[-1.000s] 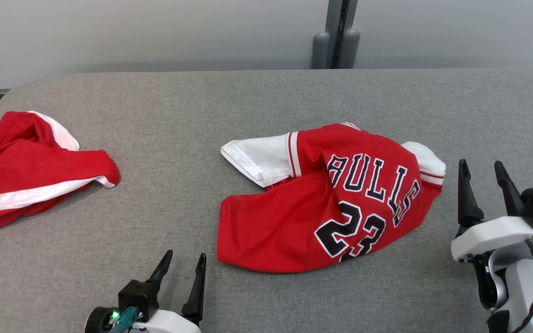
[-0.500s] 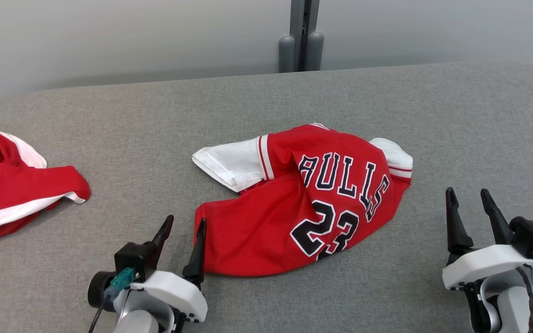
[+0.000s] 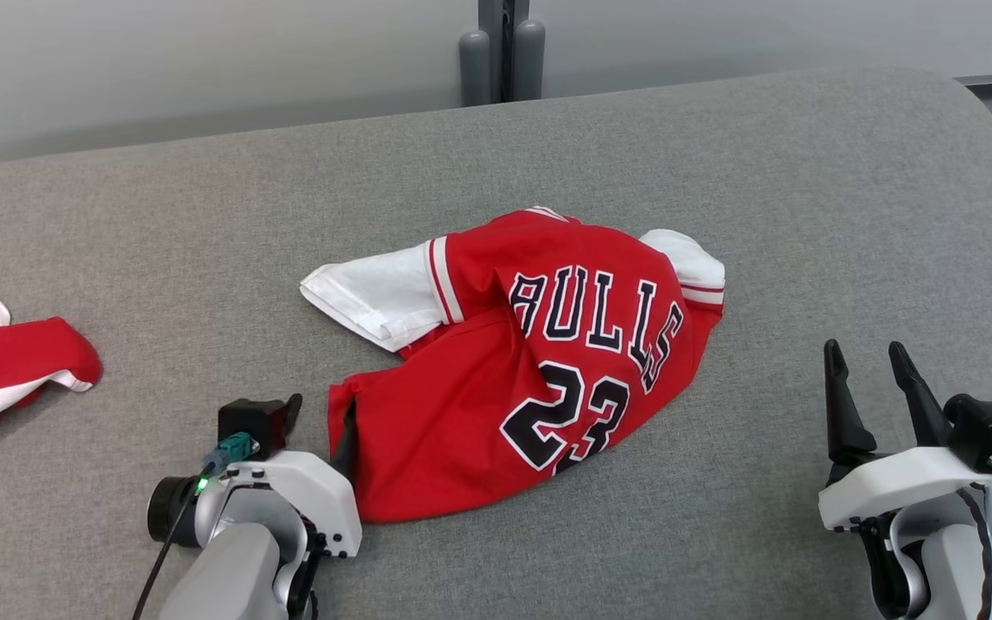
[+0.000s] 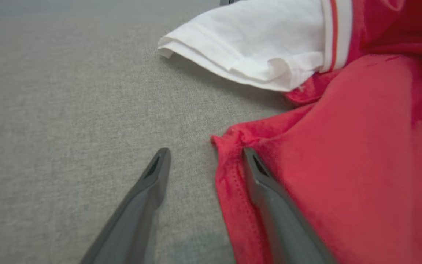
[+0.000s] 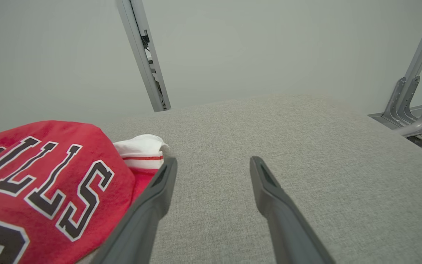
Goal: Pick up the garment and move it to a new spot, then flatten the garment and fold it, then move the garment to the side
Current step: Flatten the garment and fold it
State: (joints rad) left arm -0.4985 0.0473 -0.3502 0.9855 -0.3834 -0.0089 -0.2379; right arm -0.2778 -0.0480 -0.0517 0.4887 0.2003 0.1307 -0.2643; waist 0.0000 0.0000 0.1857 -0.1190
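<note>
both tools stood wide; the left tool [image 4: 205, 154] straddled the hem corner [image 4: 229, 137] of the jersey [image 3: 548, 362], the right tool [image 3: 864, 353] hung beside the jersey. closing deeper over that hem would likely hold best.

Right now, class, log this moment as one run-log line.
stage: pre-grasp | left gripper: open, fingers astride jersey corner | right gripper: open, clear of jersey | jersey: crumpled on table
</note>
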